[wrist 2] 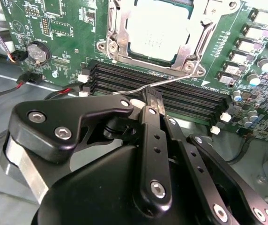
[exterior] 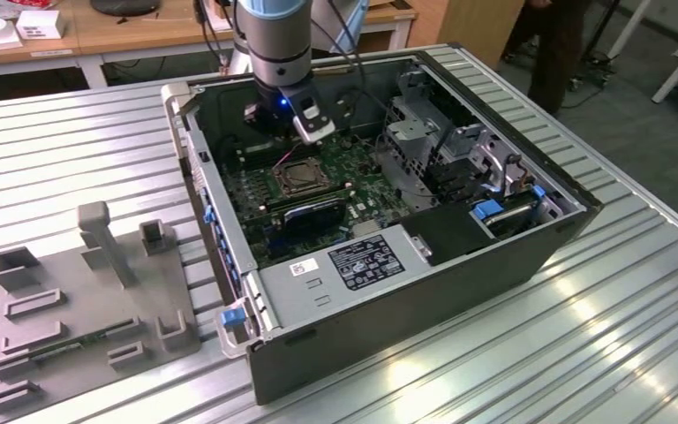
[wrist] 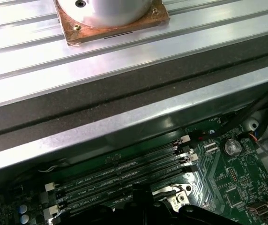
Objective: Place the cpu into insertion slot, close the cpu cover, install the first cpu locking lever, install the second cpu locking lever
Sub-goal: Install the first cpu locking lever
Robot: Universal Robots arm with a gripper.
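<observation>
inside the open computer case (exterior: 433,300), the cpu (wrist 2: 157,28) sits in the insertion slot (exterior: 301,179), the cpu cover (wrist 2: 116,28) down over its edges. the gripper (wrist 2: 153,101), fingers drawn together, meets the thin locking lever (wrist 2: 171,79), seemingly to swing it.

the arm (exterior: 274,35) points down, gripper (wrist 2: 153,100) jaws closed.
</observation>
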